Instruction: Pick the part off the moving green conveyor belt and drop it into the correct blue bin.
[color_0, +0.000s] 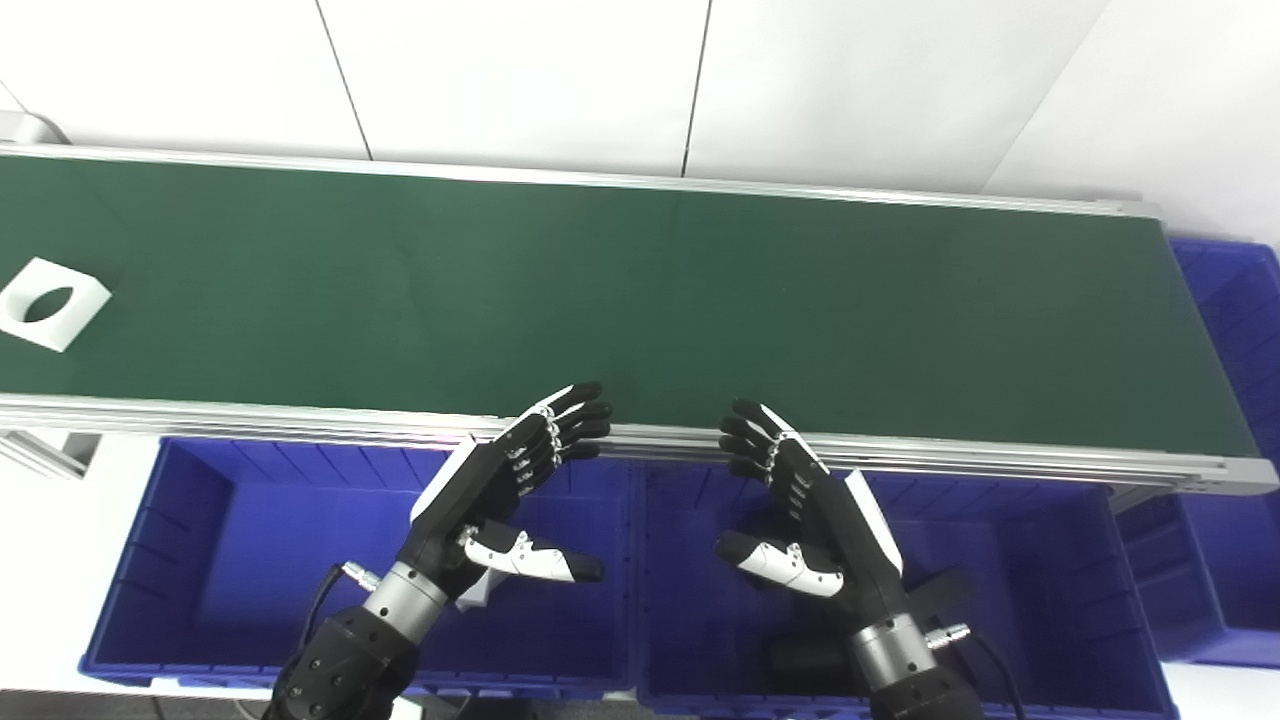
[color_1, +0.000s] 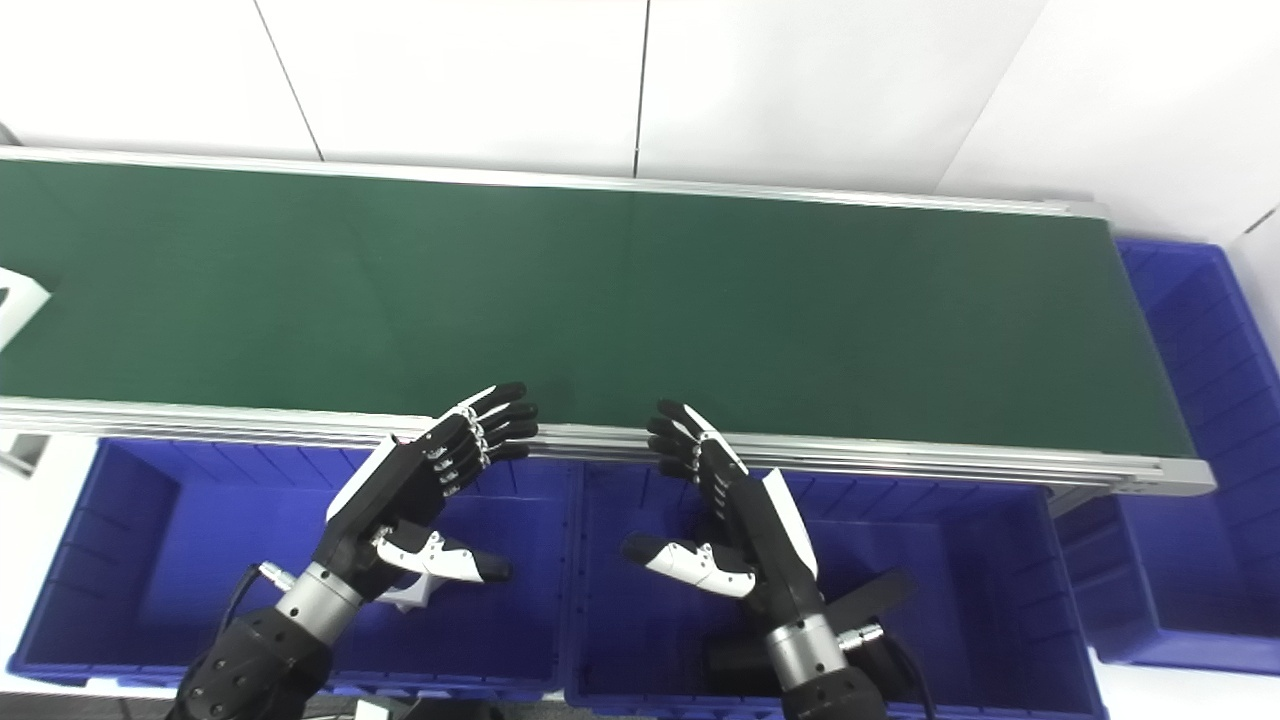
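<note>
Flat white square part with an oval hole lying at the far left end of the long green conveyor belt, well apart from both hands. Left black-and-white robot hand and right black-and-white robot hand poised at the belt's near aluminium rail, fingers spread, thumbs out, grasping nothing. Below the rail, left blue plastic bin and middle blue plastic bin; another blue bin past the belt's right end.

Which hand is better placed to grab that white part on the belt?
Probably the left hand. The white part lies at the belt's far left end, on that hand's side. The right hand sits farther away. Both hands are open above the blue bins.
</note>
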